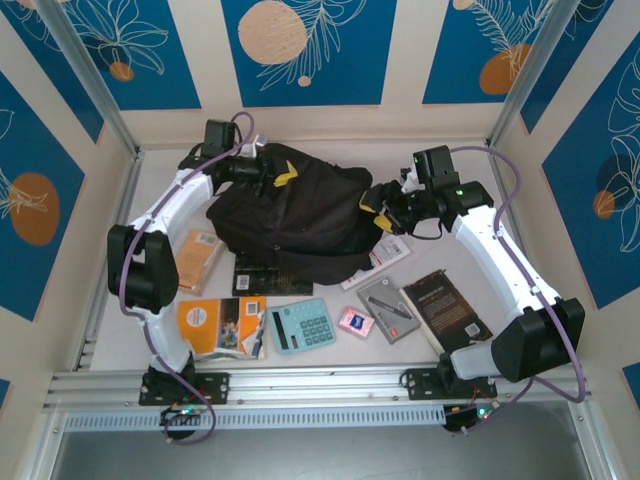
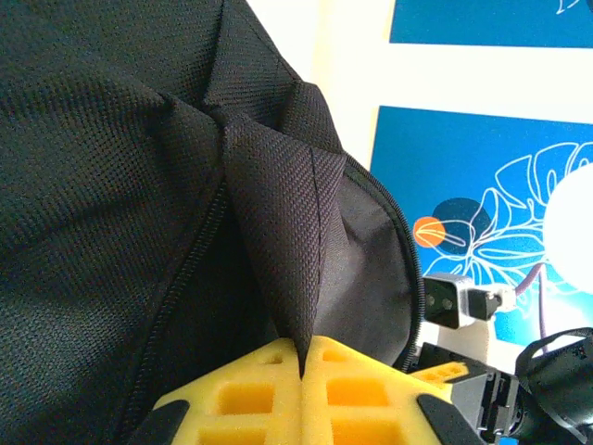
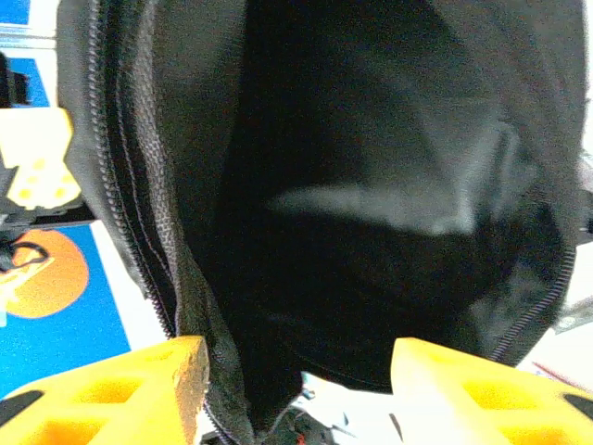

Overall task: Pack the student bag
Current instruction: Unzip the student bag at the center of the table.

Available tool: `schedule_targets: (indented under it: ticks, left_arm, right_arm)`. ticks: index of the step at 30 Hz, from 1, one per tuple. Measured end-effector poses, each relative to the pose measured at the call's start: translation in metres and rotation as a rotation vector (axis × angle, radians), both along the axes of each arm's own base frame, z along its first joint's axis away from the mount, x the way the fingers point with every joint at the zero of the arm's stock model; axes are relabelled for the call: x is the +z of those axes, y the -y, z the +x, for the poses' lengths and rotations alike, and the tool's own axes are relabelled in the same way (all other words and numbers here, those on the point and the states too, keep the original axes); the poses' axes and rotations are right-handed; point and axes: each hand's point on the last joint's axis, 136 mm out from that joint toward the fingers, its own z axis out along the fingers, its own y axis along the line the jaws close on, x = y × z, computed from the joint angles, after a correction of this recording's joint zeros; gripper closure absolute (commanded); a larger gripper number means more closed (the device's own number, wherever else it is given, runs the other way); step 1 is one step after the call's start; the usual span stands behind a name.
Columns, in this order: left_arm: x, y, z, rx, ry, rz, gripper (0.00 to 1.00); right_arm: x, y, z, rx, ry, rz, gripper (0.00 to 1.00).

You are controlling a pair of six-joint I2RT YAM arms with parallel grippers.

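The left gripper's [image 2: 304, 350] yellow ribbed plastic fingers [image 2: 243, 394] sit right at the left wrist lens, pressed together on a pointed fold of the large black soft fabric student bag [image 2: 111, 185], beside its zipper line. In the right wrist view the right gripper [image 3: 298, 363] has its yellow fingers [image 3: 139, 385] set wide apart at the bag's unzipped mouth. The zippered rim hangs just beside one finger, and nothing is clamped between them.

From above, the bag [image 1: 290, 215] lies on the white table [image 1: 440, 270] at the far middle, between the two grippers, the left one [image 1: 275, 175] at its far left corner. Along the near edge, from left to right, lie orange booklets [image 1: 210, 325], a light blue calculator [image 1: 302, 325], a small pink packet [image 1: 354, 320], a flat grey case [image 1: 385, 306] and a dark book with gold print [image 1: 447, 310].
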Motion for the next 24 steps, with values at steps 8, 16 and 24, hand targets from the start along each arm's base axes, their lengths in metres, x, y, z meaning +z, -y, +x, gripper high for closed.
schedule_targets:
  ticks: [8,16,24]
  left_arm:
    - [0.0,-0.001,-0.006,-0.009,-0.001,0.013,1.0]
    - [-0.003,-0.002,-0.008,-0.016,-0.006,0.023,1.0]
    - [-0.007,-0.004,-0.011,-0.017,-0.013,0.044,1.0]
  right_arm:
    - [0.007,-0.008,0.014,-0.008,0.013,0.095,0.41]
    - [-0.004,-0.009,0.02,-0.032,-0.006,0.157,0.41]
    - [-0.001,-0.002,0.028,-0.069,0.016,0.191,0.42]
